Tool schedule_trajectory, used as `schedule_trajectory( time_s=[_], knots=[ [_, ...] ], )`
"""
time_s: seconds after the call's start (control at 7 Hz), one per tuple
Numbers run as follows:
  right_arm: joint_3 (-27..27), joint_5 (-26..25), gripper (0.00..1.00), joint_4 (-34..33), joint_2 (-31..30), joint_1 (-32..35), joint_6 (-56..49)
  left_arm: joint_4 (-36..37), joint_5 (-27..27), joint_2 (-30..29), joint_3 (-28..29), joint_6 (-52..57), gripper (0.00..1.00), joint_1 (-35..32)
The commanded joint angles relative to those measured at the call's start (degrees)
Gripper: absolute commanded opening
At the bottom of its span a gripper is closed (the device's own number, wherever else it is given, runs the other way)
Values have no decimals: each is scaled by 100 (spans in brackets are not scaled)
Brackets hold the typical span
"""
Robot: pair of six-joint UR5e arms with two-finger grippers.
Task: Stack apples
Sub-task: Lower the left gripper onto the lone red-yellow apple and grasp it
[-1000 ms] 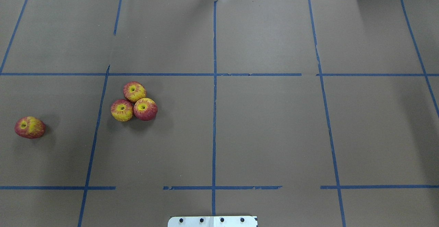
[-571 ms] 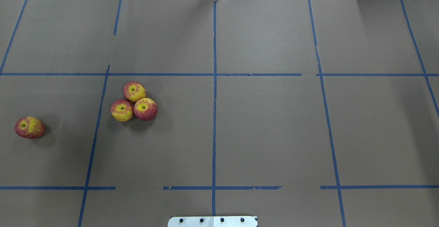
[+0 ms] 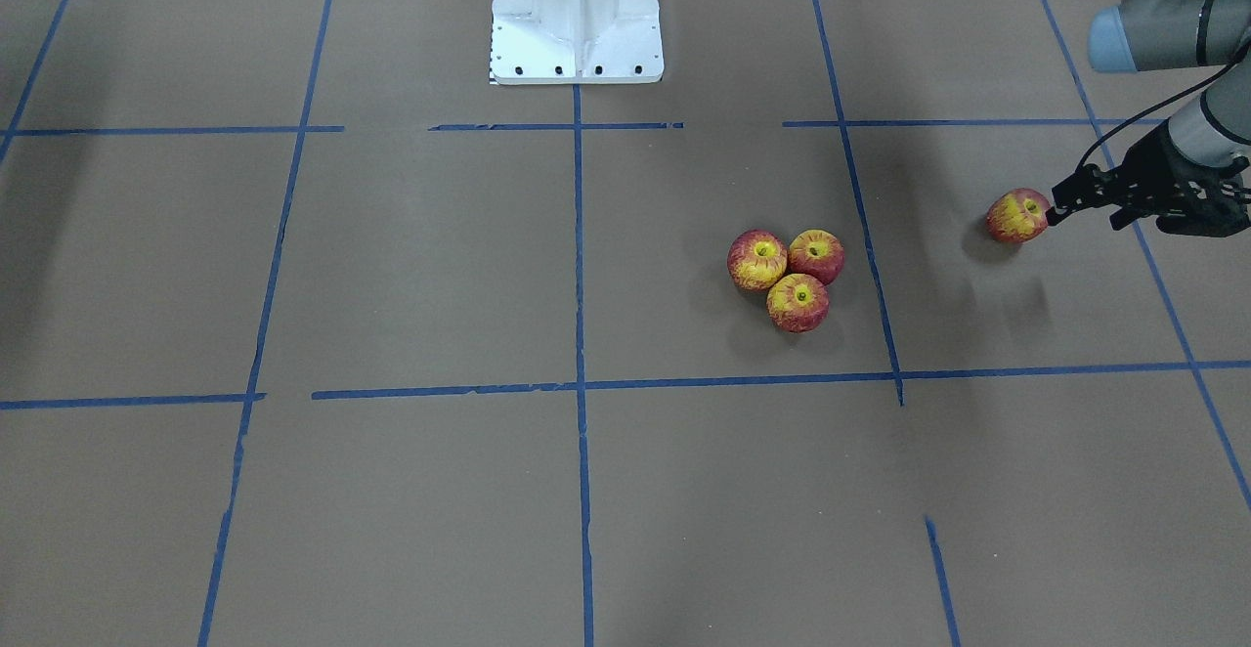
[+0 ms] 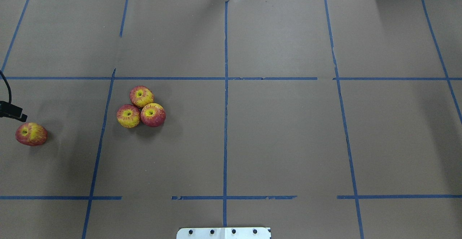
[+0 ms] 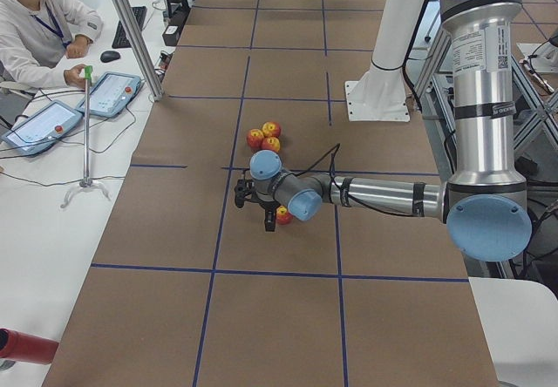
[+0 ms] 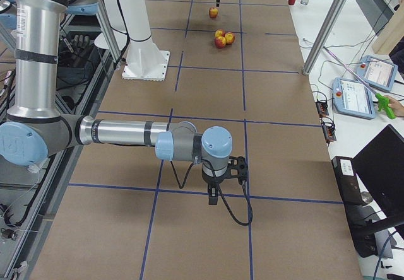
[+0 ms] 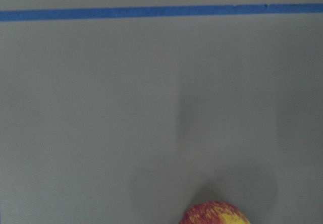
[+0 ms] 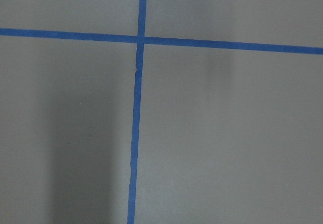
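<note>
Brown paper-covered bench, marked into squares with blue tape. Nearest the robot, toward its left end, a lone apple lies tipped on its side on the bench. The left gripper hovers just beside it; how far apart its fingers are cannot be told. Farther in, three apples sit stem-dimple up, touching one another in a triangle. Well apart, above the bench's right end, hangs the right gripper; whether its fingers are apart or together cannot be told.
</note>
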Motion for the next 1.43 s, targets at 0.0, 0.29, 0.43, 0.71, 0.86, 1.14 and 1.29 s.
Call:
schedule_trajectory(
  time_s=[0.0, 0.29, 0.43, 0.71, 0.86, 1.14, 1.29],
  knots=[
    [0, 0, 100, 0, 0, 0, 0, -50, 26, 18, -145, -535, 100, 395],
    [0, 0, 100, 0, 0, 0, 0, -41, 218, 27, -93, -535, 100, 527],
    [0, 0, 100, 0, 0, 0, 0, -33, 228, 27, -49, -535, 100, 571],
    [0, 0, 100, 0, 0, 0, 0, -15, 272, 27, -23, -509, 100, 598],
    [0, 0, 100, 0, 0, 0, 0, -15, 263, 18, 21, -518, 99, 624],
    [0, 0, 100, 0, 0, 0, 0, -33, 263, -17, 118, -465, 68, 677],
    [0, 0, 100, 0, 0, 0, 0, -41, 263, -43, 109, -439, 22, 677]
  ],
)
